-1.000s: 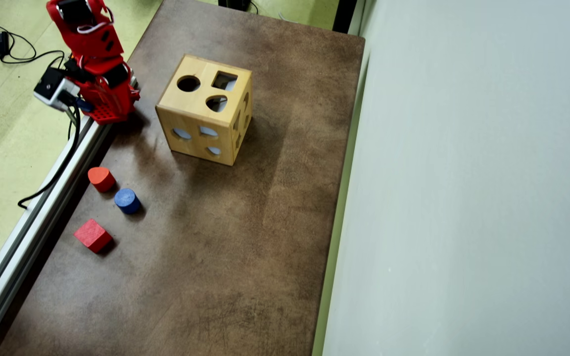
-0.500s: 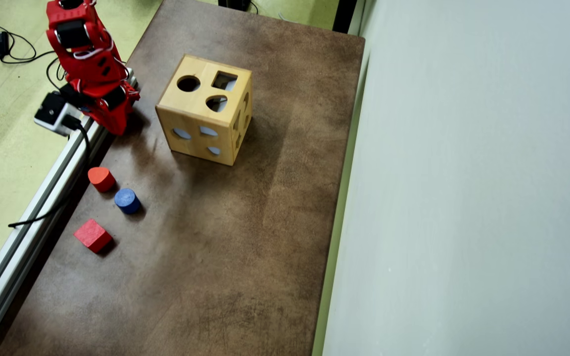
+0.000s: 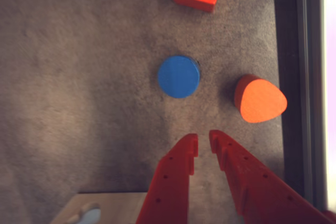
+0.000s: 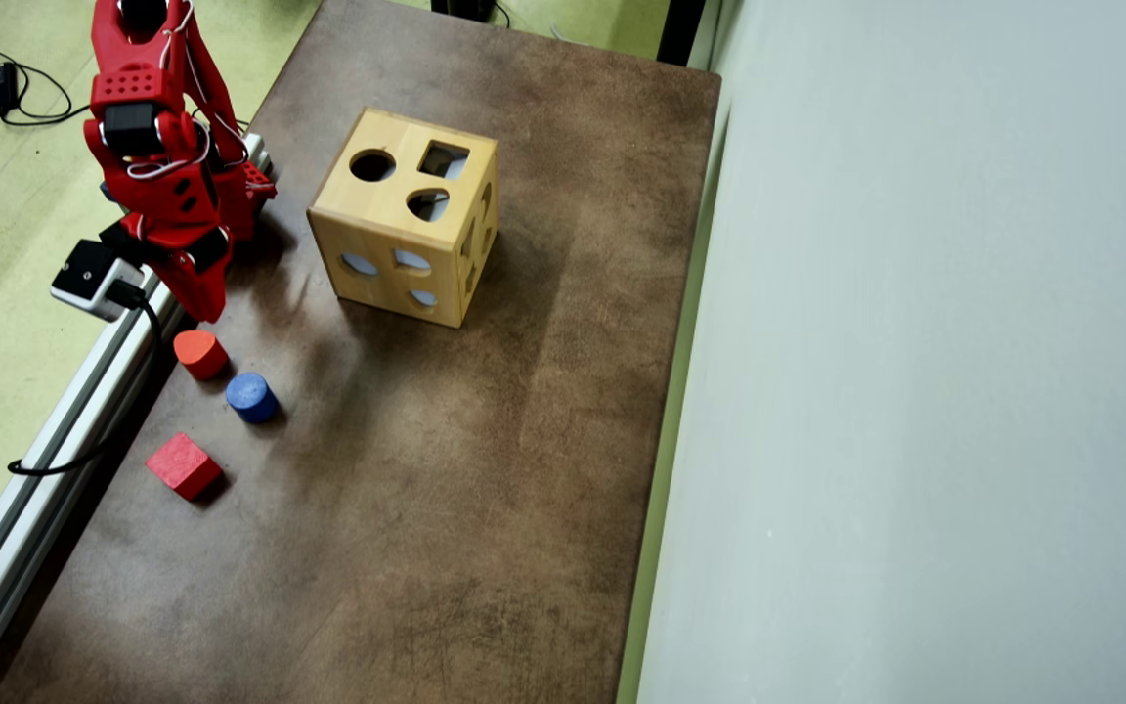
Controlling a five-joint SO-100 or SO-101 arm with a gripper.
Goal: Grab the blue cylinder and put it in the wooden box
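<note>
I found the gripper [image 3: 203, 141] empty, its jaws slightly parted. In the wrist view the blue cylinder [image 3: 179, 76] stood just beyond, mid-frame, on the brown tabletop [image 3: 79, 103]; the wooden box [image 3: 105, 208] sat lower left.

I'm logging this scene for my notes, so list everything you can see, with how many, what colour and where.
blue cylinder: one, dark blue, upright on the table between the two red blocks in the overhead view.
red rounded block: one, red, near the rail.
red cube: one, red, beyond the cylinder.
wooden box: one, light wood, shaped holes, mid-table.
table: one, brown.
metal rail: one, silver, table edge.
end effector: one, red, slightly open, empty, short of the cylinder.
</note>
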